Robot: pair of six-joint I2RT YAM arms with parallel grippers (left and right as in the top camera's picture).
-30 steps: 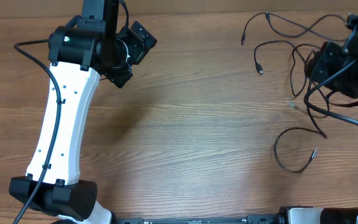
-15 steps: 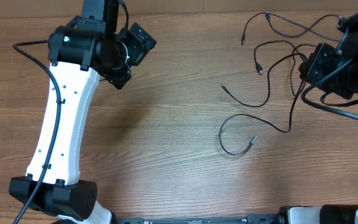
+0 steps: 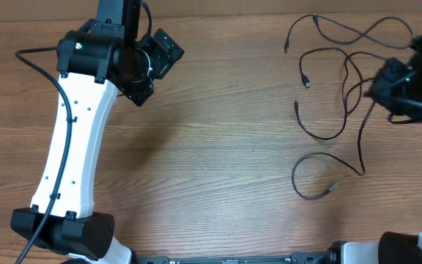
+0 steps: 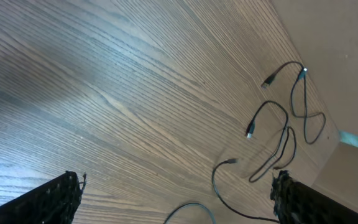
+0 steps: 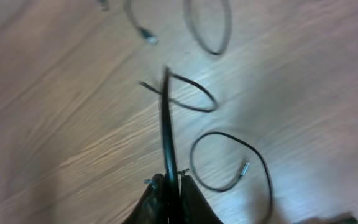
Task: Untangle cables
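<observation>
Several thin black cables (image 3: 328,55) lie spread over the right side of the table, with small plug ends pointing left. My right gripper (image 3: 384,88) hangs above them, shut on one cable (image 5: 166,118) that rises straight from its jaws in the right wrist view. That cable trails down to a loose loop (image 3: 310,180) with a silver tip (image 5: 244,168). My left gripper (image 4: 176,190) is open and holds nothing. It stays far away at the upper left (image 3: 156,62), looking across at the cables (image 4: 277,134).
The left arm's white link (image 3: 75,147) runs down the left side of the table to its base (image 3: 64,231). A thicker black arm cable (image 3: 416,139) loops beside the left arm. Bare wood (image 3: 218,147) spans the middle.
My right gripper moved down with the cable in it. The trailing loop swung left across the table, then came back partway right. The left arm stayed still.
</observation>
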